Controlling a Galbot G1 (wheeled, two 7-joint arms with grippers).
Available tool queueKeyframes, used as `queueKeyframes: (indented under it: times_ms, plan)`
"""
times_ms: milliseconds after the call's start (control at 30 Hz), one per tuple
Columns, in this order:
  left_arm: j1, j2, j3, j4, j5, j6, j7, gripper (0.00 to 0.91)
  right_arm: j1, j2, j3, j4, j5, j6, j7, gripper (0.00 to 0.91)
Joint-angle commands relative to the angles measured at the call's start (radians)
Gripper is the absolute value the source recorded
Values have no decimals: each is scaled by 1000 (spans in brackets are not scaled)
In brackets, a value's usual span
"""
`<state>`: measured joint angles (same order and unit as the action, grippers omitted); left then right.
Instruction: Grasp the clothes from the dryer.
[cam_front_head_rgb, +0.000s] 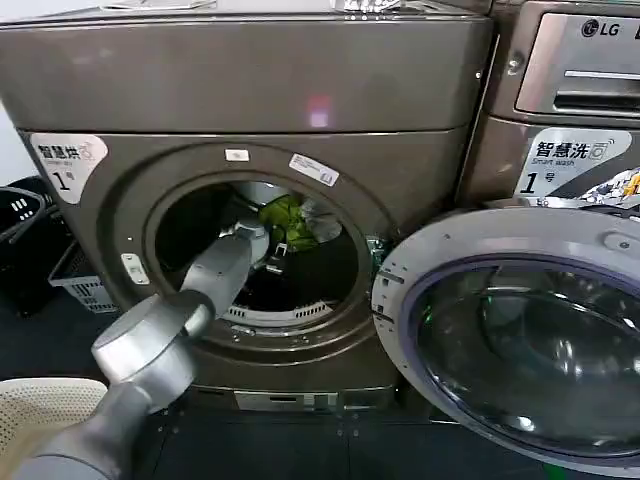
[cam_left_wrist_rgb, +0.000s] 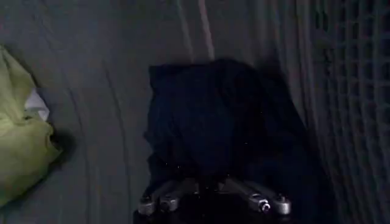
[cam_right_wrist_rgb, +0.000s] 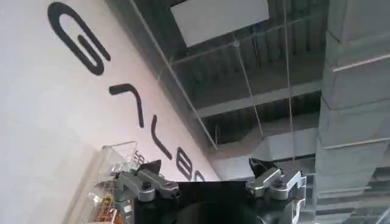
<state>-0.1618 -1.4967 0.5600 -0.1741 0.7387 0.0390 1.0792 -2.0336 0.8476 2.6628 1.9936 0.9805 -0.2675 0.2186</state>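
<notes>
The left arm (cam_front_head_rgb: 150, 350), nearest the camera, reaches through the open porthole of the dryer (cam_front_head_rgb: 250, 90), and the left gripper (cam_left_wrist_rgb: 213, 204), fingers spread wide and holding nothing, faces the dark blue garment (cam_left_wrist_rgb: 225, 122) of the clothes on the drum floor beside the lime-green garment (cam_left_wrist_rgb: 21, 140), so I judge the reaching step is in hand and next the fingers must go forward and close on the fabric, while the right gripper (cam_right_wrist_rgb: 210, 182) waits open, pointing at the ceiling.
</notes>
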Motion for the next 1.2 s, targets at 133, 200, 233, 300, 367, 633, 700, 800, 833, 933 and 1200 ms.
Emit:
queueKeyframes:
  times_ms: [133, 200, 233, 300, 367, 633, 700, 800, 833, 933, 1200]
  plan:
    - [8, 6, -53, -44, -50, 22, -21, 0, 1, 3, -1, 4, -1, -5, -2, 907]
    - [7, 7, -68, -54, -58, 26, -24, 0, 1, 3, 0, 3, -1, -6, -2, 907]
    - [5, 7, -89, -63, -66, 28, -30, 0, 1, 4, -1, 3, -1, -6, -2, 907]
    - [5, 8, -119, -82, -75, 36, -39, 0, 4, 5, -3, 5, -3, -6, -3, 907]
    - [8, 11, -150, -108, -89, 46, -58, 0, 6, 6, -5, 7, -3, -7, -3, 907]
    - [33, 46, -241, -209, -108, 71, -81, 0, 7, 4, -10, 12, -4, -9, -5, 907]
    - [39, 57, -260, -230, -122, 81, -88, 0, 7, 3, -10, 11, -6, -10, -6, 907]
    - [47, 68, -298, -257, -152, 96, -138, 0, 10, 3, -14, 12, -7, -10, -7, 907]
    - [50, 70, -308, -262, -161, 100, -153, 0, 11, 3, -15, 13, -8, -10, -8, 907]
    - [66, 74, -348, -288, -224, 132, -241, 0, 14, 3, -18, 15, -7, -10, -8, 907]
    - [119, 61, -434, -315, -454, 173, -523, 0, 12, 2, -16, 14, -6, -7, -11, 907]
